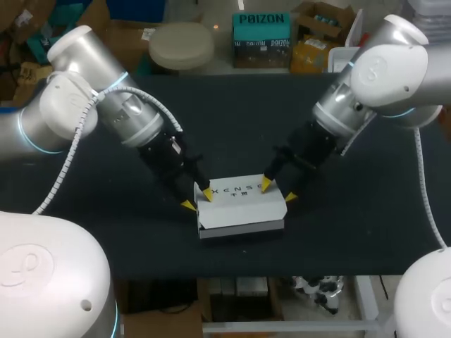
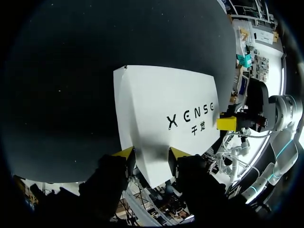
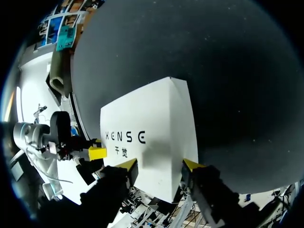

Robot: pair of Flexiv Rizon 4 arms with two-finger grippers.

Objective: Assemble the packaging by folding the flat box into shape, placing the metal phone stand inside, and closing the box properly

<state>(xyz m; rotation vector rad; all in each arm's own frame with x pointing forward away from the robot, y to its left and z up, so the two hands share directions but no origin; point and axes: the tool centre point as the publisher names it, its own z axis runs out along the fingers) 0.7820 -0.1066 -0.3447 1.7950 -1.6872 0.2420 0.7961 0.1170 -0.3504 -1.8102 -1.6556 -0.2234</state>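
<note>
The white box (image 1: 243,204) with dark lettering lies in the middle of the black table, lid over its grey base. My left gripper (image 1: 197,199) stands open at the box's left end, one yellow tip on the lid and the other just outside the left wall. My right gripper (image 1: 278,191) is open at the right end, likewise one tip on the lid and one beside the wall. In the left wrist view the box (image 2: 166,109) narrows between the left gripper (image 2: 151,153). In the right wrist view the box (image 3: 152,123) runs between the right gripper (image 3: 160,165). No phone stand shows.
The black table top (image 1: 106,211) spreads on every side of the box, and its front edge (image 1: 246,274) runs not far from the box. Both arms slant in from the back corners toward the middle.
</note>
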